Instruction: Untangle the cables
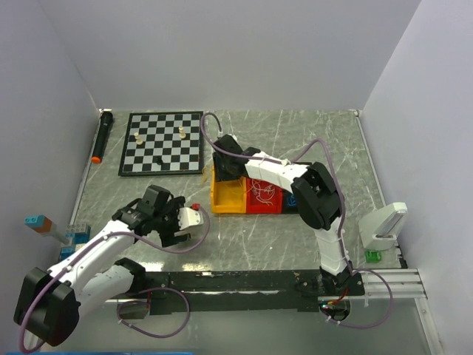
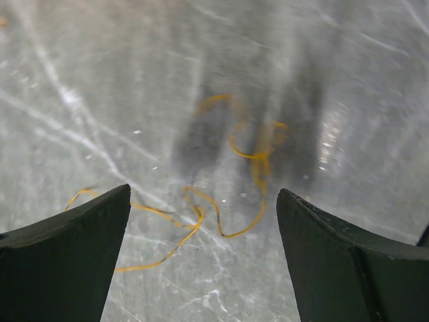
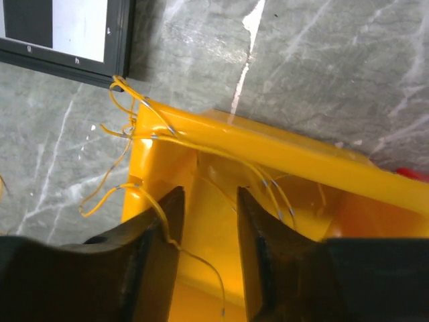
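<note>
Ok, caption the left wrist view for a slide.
Open fingers above a loose yellow cable on the table.

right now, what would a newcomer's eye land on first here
A bright yellow plastic bin sits mid-table, thin yellow wire strands spilling over its corner by the right pincer. Another tangled yellow wire lies loose on the grey marbled table below the open left pincer.

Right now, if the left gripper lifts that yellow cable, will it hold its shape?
Probably not: the yellow cable lies in thin loose curls, so likely floppy and light. So thin it may slip from the left gripper.
</note>
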Controlling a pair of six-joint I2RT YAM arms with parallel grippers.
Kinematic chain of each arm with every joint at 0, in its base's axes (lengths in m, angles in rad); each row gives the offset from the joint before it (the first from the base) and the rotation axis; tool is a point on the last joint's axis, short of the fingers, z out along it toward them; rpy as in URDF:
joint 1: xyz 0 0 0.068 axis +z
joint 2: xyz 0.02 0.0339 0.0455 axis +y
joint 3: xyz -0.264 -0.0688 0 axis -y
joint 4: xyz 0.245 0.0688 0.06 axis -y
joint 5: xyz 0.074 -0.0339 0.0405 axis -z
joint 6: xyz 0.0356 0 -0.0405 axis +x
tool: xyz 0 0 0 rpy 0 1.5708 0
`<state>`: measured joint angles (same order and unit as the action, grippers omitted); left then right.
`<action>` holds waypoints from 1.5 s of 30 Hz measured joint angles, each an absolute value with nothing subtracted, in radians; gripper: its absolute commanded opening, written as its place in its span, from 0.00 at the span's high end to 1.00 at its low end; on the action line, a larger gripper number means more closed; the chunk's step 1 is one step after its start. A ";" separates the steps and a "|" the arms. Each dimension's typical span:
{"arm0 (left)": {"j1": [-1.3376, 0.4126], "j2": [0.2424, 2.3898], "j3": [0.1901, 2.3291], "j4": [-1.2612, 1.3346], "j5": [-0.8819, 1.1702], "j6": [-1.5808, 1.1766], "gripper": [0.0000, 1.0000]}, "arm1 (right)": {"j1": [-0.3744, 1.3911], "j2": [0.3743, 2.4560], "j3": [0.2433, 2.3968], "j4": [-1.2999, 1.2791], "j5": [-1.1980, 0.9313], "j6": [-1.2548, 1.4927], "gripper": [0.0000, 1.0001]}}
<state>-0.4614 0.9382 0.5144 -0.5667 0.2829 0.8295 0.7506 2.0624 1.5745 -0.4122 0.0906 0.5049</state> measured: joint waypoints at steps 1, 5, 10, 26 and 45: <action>-0.461 0.948 0.517 -0.580 0.297 0.850 0.06 | 0.751 2.056 1.566 -0.411 0.091 0.500 0.45; -0.461 0.987 0.518 -0.607 0.329 0.922 0.08 | 0.750 2.015 1.550 -0.411 0.078 0.479 0.38; -0.461 1.039 0.517 -0.596 0.343 0.984 0.30 | 0.738 1.917 1.540 -0.374 0.015 0.469 0.37; -0.461 1.065 0.710 -0.605 0.405 0.865 0.99 | 0.664 1.625 1.456 -0.272 -0.099 0.449 0.37; -0.561 1.393 1.292 -0.421 0.456 0.345 0.99 | 0.506 1.312 1.106 -0.170 -0.002 0.532 0.39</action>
